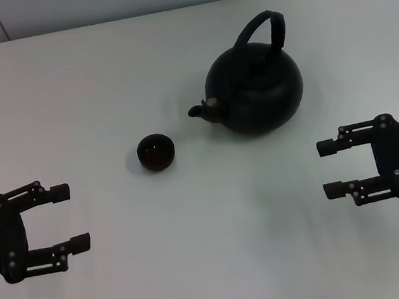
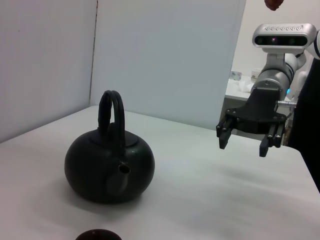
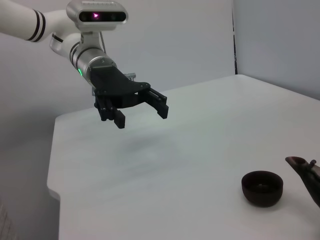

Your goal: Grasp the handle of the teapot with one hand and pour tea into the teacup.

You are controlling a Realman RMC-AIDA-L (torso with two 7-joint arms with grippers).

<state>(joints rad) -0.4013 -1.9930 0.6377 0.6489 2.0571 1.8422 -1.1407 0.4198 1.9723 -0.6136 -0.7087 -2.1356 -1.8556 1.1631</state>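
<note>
The round matte-black teapot point(image 1: 255, 88) stands upright on the white table, its arched handle point(image 1: 262, 32) rising over the lid and its short spout point(image 1: 199, 110) pointing toward the small black teacup point(image 1: 156, 152). From the left wrist the teapot point(image 2: 109, 167) shows side-on, handle point(image 2: 111, 112) up. My right gripper point(image 1: 330, 168) hangs open in front of and to the right of the teapot, apart from it. My left gripper point(image 1: 70, 216) is open at the near left, well short of the teacup. The right wrist view shows the teacup point(image 3: 262, 188) and only the spout tip point(image 3: 300, 164).
The white table point(image 1: 211, 262) runs back to a pale wall point(image 1: 99, 6). Its left edge and corner point(image 3: 52, 185) show in the right wrist view. Bare tabletop lies between the two grippers.
</note>
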